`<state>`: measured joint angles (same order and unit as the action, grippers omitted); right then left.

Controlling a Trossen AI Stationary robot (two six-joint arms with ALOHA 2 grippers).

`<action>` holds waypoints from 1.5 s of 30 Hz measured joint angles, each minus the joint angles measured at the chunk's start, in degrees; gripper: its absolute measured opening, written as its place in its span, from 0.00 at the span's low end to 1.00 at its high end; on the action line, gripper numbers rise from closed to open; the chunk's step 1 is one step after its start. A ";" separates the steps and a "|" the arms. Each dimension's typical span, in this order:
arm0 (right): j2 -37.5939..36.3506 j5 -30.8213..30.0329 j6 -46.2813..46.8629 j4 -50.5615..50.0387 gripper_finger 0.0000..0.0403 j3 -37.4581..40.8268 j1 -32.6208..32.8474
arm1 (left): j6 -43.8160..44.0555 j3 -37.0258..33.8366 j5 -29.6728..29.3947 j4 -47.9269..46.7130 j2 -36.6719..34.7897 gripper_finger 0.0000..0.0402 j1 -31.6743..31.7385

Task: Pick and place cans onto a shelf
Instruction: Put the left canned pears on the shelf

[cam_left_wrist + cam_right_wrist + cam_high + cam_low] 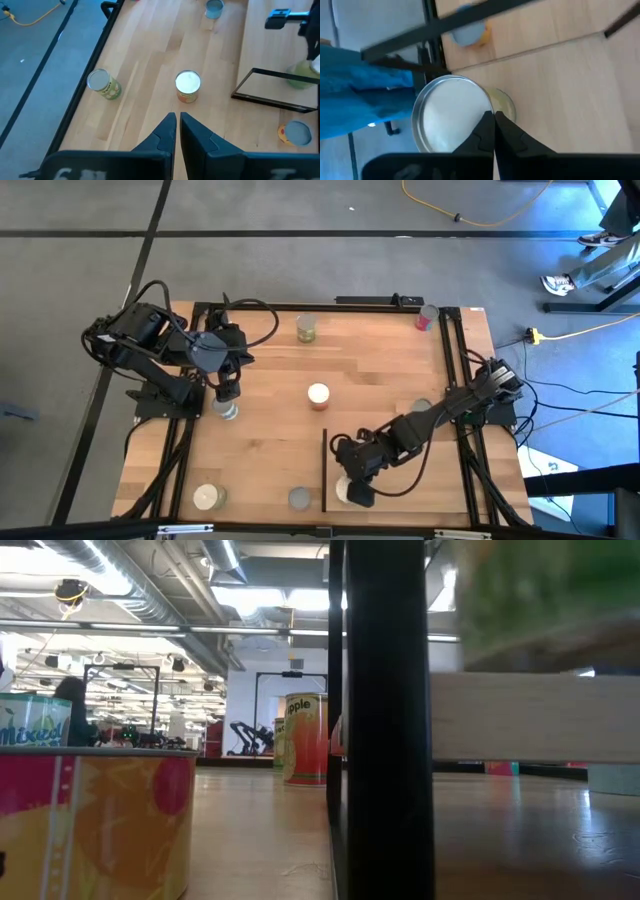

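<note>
**Right gripper shut above a can on the shelf; left arm idle at the table's left side**

- The right gripper was at the near edge of the table, just right of the thin black strip. Its fingers were pressed together with nothing between them, tips over the rim of a white-topped can. Contact between tips and lid could not be told.
- That can stood upright on the shelf, at the shelf's near left corner, partly hidden by the gripper in the high view.
- The left gripper hung over the left part of the table. In its wrist view the fingers were closed, empty. A silver-topped can stood directly under it.
- Other cans on the table: an orange can with a white top at centre; a green can at the far edge; a red can at the far right corner; a cream-topped can near left; a grey-topped can near, just left of the black strip.
- One more grey-topped can showed on the table just beyond the shelf's far edge, partly behind the right arm.
- Low view: an orange-and-pink can close by at left, the orange can farther off.
</note>
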<state>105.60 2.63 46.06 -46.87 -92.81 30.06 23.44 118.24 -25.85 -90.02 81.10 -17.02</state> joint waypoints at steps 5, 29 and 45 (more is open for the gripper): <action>0.00 -0.07 0.00 4.70 0.00 2.87 -0.02 | 0.02 0.00 0.01 0.00 0.02 0.04 0.00; -0.15 2.02 -1.31 9.52 0.06 6.75 -0.04 | 0.39 0.00 0.01 0.00 0.02 0.04 0.00; 0.05 4.30 -1.34 9.17 0.07 5.83 -0.18 | 0.37 0.00 0.02 0.00 0.02 0.04 0.00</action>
<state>105.65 6.93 44.72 -37.71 -86.98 29.89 23.81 118.24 -25.82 -90.02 81.12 -17.02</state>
